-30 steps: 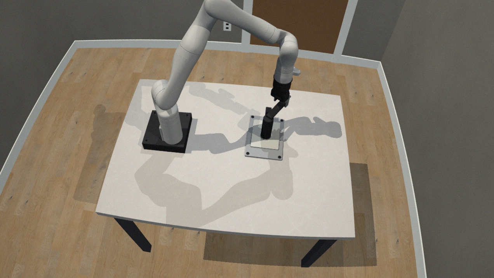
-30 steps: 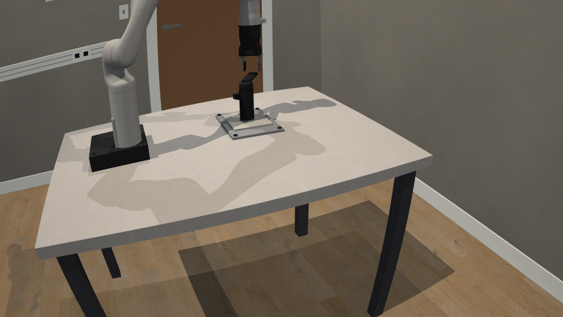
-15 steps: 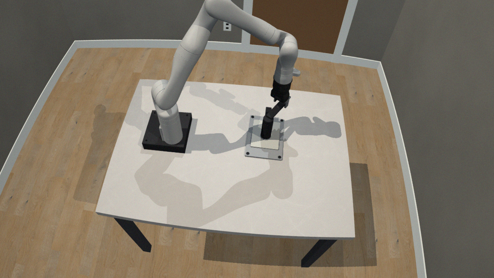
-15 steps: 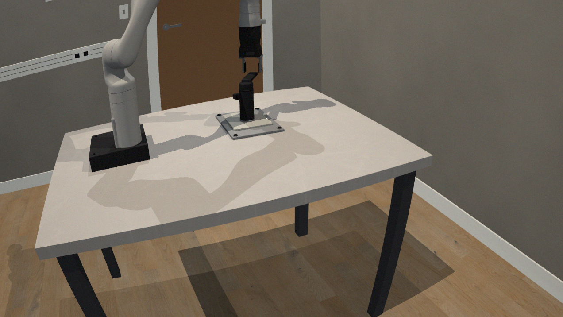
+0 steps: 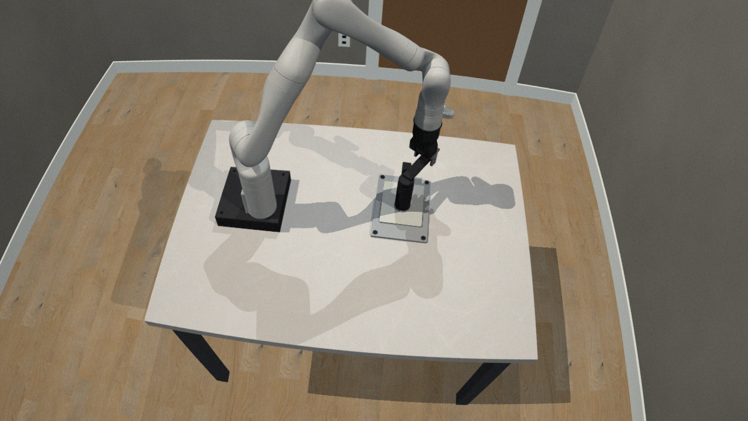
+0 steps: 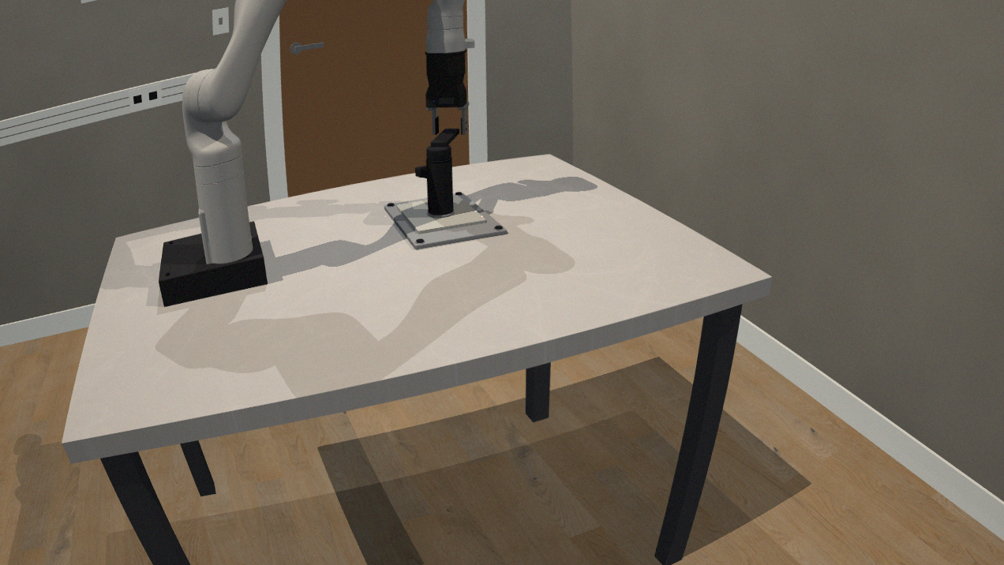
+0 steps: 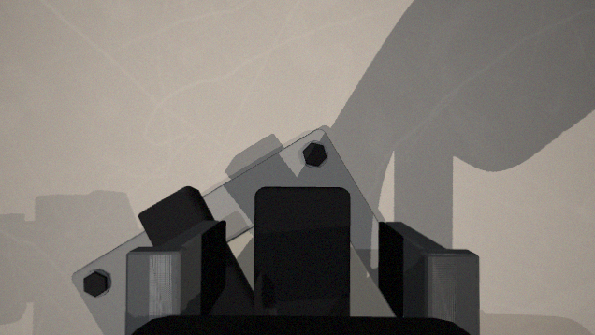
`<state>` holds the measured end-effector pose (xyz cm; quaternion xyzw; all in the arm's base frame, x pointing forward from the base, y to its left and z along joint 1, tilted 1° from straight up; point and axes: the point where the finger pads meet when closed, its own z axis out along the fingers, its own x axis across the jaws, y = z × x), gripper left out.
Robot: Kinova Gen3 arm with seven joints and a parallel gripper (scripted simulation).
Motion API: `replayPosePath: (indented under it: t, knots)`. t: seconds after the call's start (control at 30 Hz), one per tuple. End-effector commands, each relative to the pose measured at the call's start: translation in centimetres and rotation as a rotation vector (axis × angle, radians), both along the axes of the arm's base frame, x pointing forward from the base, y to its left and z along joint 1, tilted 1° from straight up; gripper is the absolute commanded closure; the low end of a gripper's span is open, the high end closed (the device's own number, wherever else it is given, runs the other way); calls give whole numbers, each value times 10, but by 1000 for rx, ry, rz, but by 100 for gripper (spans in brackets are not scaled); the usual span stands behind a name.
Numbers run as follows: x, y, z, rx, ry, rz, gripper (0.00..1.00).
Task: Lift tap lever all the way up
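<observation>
Pale stone-look table [image 6: 562, 294], wood floor [image 6: 773, 505], brown door [image 6: 351, 84] — tool [image 6: 445, 126] spread, holding nothing.

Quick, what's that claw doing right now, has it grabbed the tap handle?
Gripper: open, holding nothing; its fingers stand on either side of the tap's lever without clamping it.

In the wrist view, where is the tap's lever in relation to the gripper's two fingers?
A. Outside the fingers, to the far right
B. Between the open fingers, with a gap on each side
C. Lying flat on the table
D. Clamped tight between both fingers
B. In the wrist view the lever lines up in the space between the two fingers, with a visible gap on each side, and the gripper is open, holding nothing.
</observation>
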<state>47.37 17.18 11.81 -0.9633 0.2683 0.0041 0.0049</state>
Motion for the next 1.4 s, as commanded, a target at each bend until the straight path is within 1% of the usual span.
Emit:
replayPosePath:
  t: [0.0,0.37,0.63,1.37]
  knots:
    - [0,0,-2,1,-2,0,0]
    - [0,0,-11,1,-2,0,0]
    - [0,0,-14,1,-2,0,0]
    - [0,0,-15,1,-2,0,0]
